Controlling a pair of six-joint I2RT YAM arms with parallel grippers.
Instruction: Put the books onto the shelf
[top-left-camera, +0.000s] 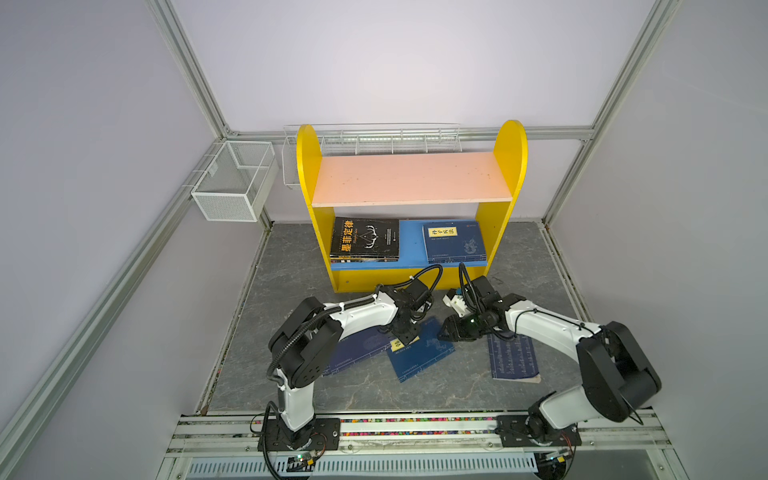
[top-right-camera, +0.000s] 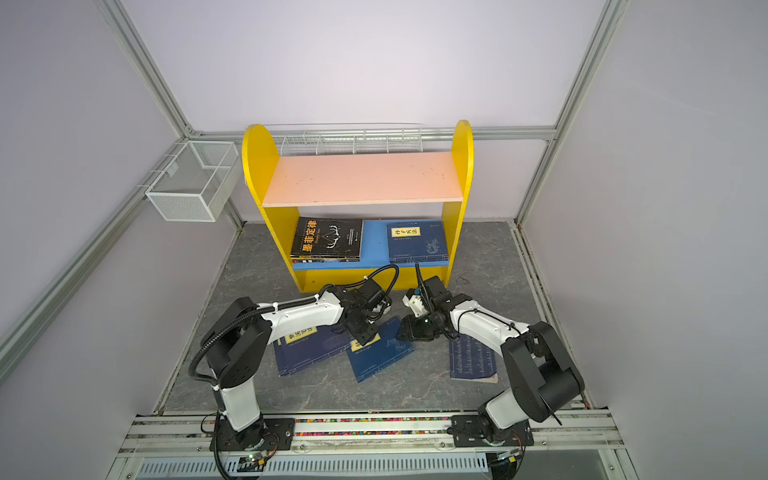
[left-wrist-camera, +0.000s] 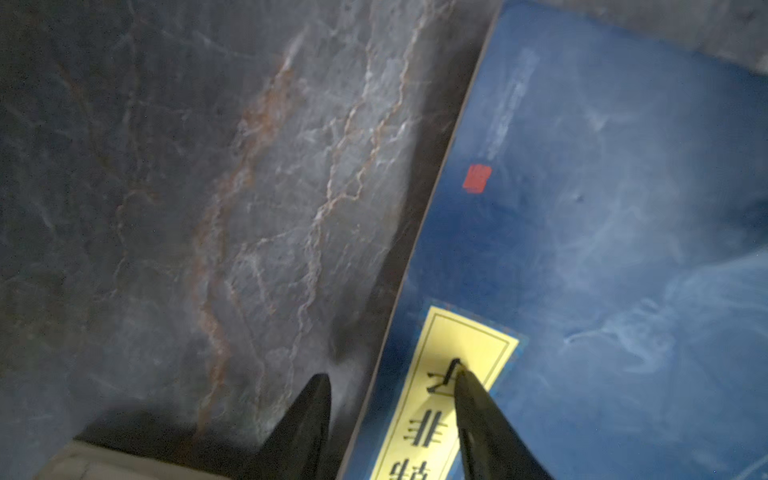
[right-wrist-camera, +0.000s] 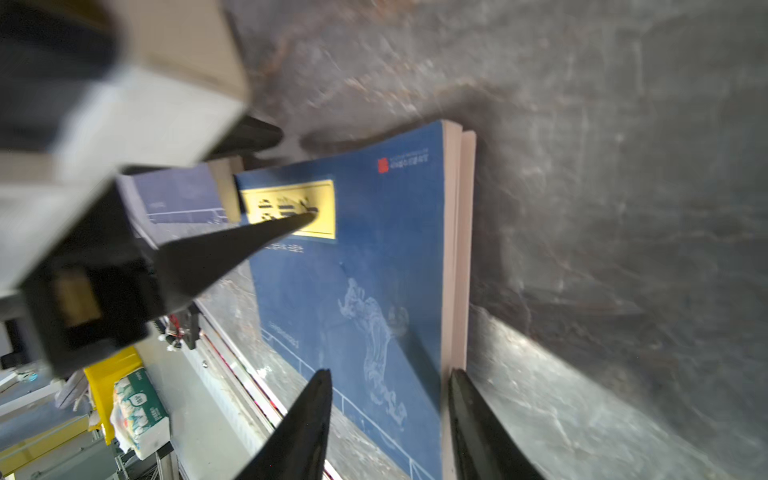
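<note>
The tabletop (top-left-camera: 374, 395) is a dark grey stone-look sheet with rusty veins, smooth and faintly shiny. The blue book (right-wrist-camera: 365, 257) has a matt paper cover with a yellow label; its page edges are bare cream paper. The shelf (top-left-camera: 309, 166) looks like painted wood — smooth yellow sides, and a matt pink board (top-left-camera: 411, 178) flecked with small dark marks. The basket (top-left-camera: 232, 183) is fine white-coated metal mesh. The frame (top-left-camera: 187, 62) is dull silver metal. The left arm (top-left-camera: 365, 318) has a glossy white plastic shell.

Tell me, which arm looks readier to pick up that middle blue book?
Neither clearly: the right tool straddles the blue book at its page edge, and the left tool straddles another edge, by its yellow label.
</note>
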